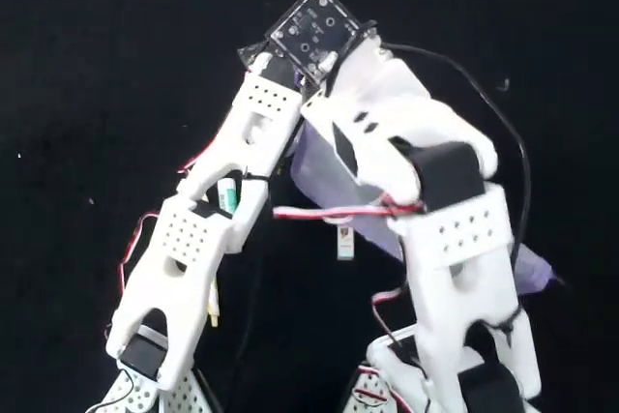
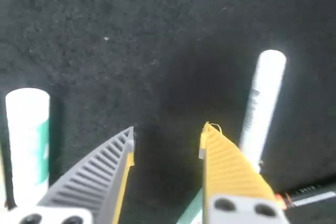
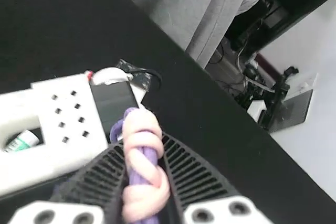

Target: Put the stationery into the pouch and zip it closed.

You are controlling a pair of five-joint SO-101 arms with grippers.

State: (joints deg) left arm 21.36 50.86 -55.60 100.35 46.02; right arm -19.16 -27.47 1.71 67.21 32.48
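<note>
The purple pouch (image 1: 311,169) lies under the right arm, and one corner (image 1: 537,273) pokes out near the table's right side. My right gripper (image 3: 142,142) is shut on a pink and purple twisted part of the pouch (image 3: 140,174). My left gripper (image 2: 168,132) is open just above the black cloth, with nothing between its fingers. Close beside it lie a white pen (image 2: 265,103), a white and green stick (image 2: 29,145) and a pencil (image 2: 310,196). From above, a white and green stick (image 1: 227,193) shows beside the left arm. A small white item (image 1: 345,242) lies between the arms.
Both arms meet at the table's far middle, under a wrist camera board (image 1: 314,26) that hides both grippers from above. A yellow pencil (image 1: 214,307) lies by the left arm's base. The left arm's white perforated link (image 3: 52,124) sits close to my right gripper.
</note>
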